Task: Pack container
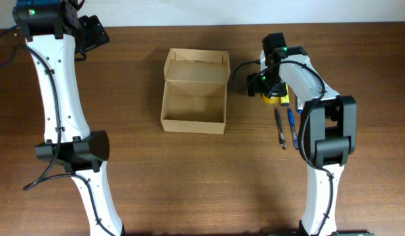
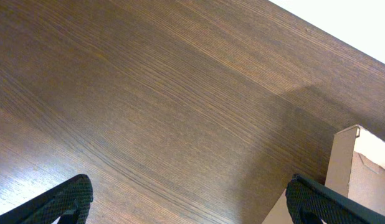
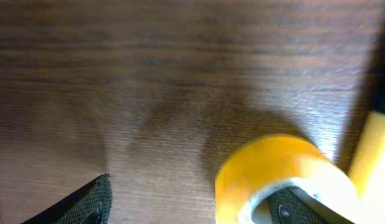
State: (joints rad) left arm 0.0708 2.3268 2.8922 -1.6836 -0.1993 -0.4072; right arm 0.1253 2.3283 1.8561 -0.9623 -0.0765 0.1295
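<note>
Okay, small rectangular tan cardboard box (image 1: 192,126) sits mid-counter (image 1: 189,180), mouth up, flap lid (image 1: 196,65) standing along its far edge, long axis running left-right. On the right gripper (image 3: 192,208) the fingers are spread wide, one over the core of a yellow tape roll (image 3: 273,168), not pinching it. On the left gripper (image 2: 189,210) the fingers are released over bare wood, left of the box. Two pens (image 1: 280,128) lie near the roll.

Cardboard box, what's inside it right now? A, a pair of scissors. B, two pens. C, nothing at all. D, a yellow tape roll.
C: the overhead view shows the cardboard box open with a bare floor, while the pens and the yellow tape roll lie outside it on the table.
</note>
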